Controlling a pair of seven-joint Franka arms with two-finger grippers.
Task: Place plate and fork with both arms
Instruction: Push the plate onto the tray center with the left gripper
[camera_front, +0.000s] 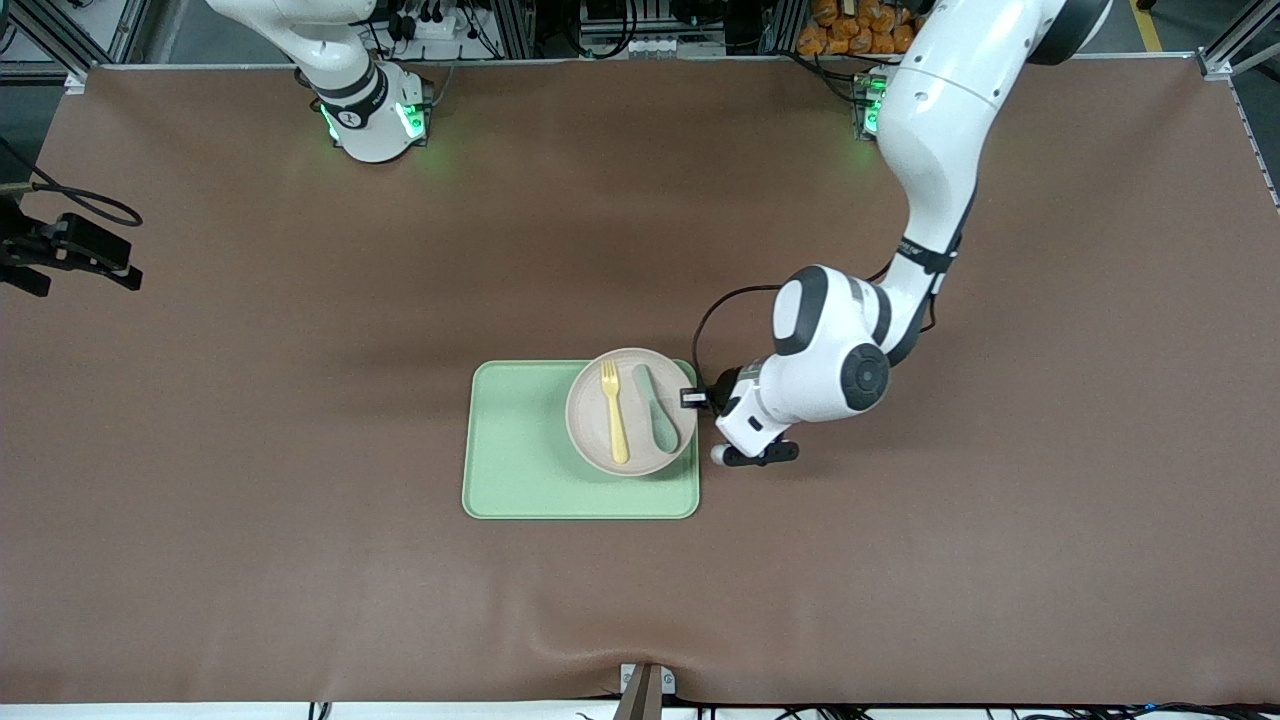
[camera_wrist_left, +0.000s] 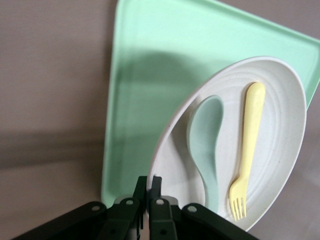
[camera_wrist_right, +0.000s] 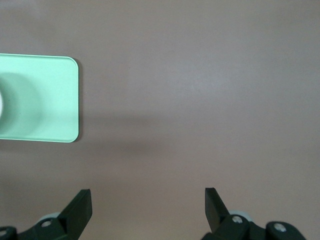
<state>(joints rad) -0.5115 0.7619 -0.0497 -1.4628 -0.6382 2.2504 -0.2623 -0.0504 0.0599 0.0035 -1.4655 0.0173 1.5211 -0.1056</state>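
Front view: one round, shallow, pale beige-pink plate is held above the single rectangular light-green tray on the brown counter, carrying one pale-yellow plastic fork and one grey-green spoon. Left wrist view: the left pincer is clamped on the plate's thin rim; the plate seems light, stiff and smooth, so its contents may slide if tilted. Right wrist view: the right pincer hovers with fingers apart over bare counter, waiting.

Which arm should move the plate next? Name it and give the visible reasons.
Left. The left gripper is already shut on the plate rim at the tray edge, fork and spoon lying on it. The right gripper hangs open over bare table, away from the tray.
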